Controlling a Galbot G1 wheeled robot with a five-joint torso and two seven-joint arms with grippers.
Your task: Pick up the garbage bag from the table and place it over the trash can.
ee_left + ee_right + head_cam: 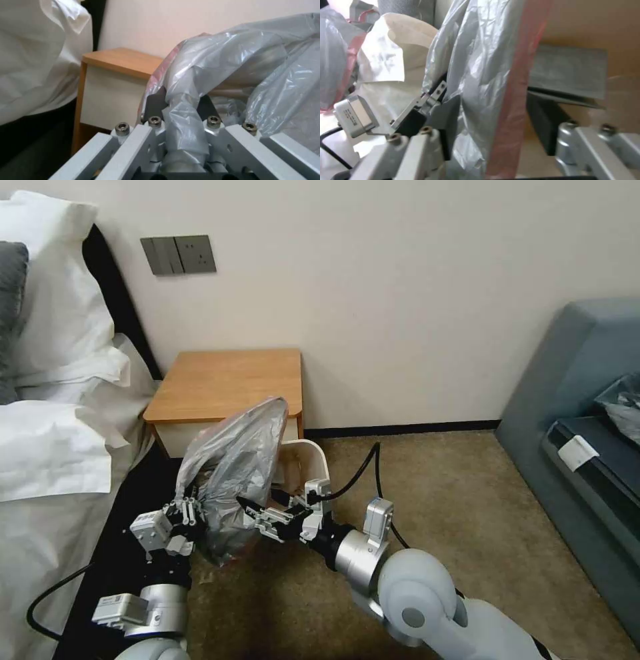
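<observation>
My left gripper (189,511) pinches and my right gripper (257,513) is closing on the garbage bag (237,473) over the trash can (313,457); I should spread its mouth evenly.

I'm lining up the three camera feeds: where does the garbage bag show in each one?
Head view: the garbage bag hangs low and centre, between the left claw and the right claw, in front of the trash can.
Left wrist view: bag centre to right.
Right wrist view: bag down the middle.
Shared landmark: the bag's pinkish edge.
</observation>
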